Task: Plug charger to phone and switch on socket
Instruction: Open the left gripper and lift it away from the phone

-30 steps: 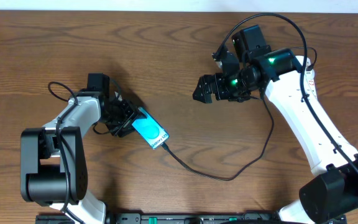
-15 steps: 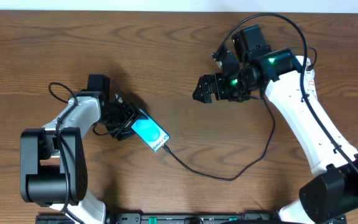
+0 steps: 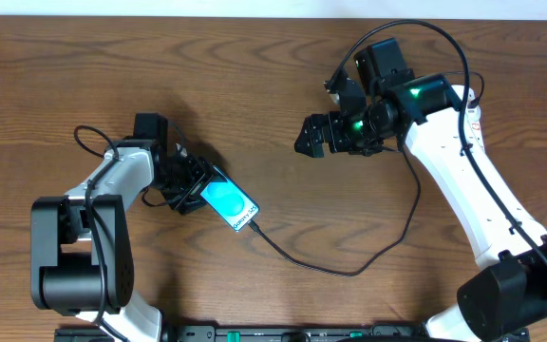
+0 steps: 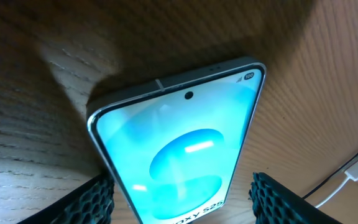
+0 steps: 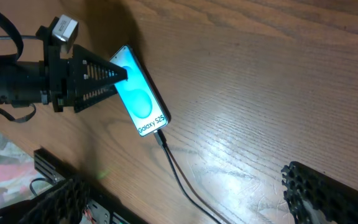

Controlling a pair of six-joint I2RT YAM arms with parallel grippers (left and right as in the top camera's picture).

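Turquoise phone (image 3: 230, 199), charger (image 3: 349, 273) plugged in, astride it the released left claw (image 3: 198, 190); right claw (image 3: 326, 112) released, apart.

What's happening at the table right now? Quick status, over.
Left gripper jaws open, straddling the phone, which lies flat on the table. Right gripper jaws open, empty, hovering. Charger tip at the phone's end, looks plugged. Socket not in view.

The left gripper (image 3: 198, 187) is being opened wider about the top end of the phone (image 3: 230, 201), its hold being released, and is being drawn slightly back.
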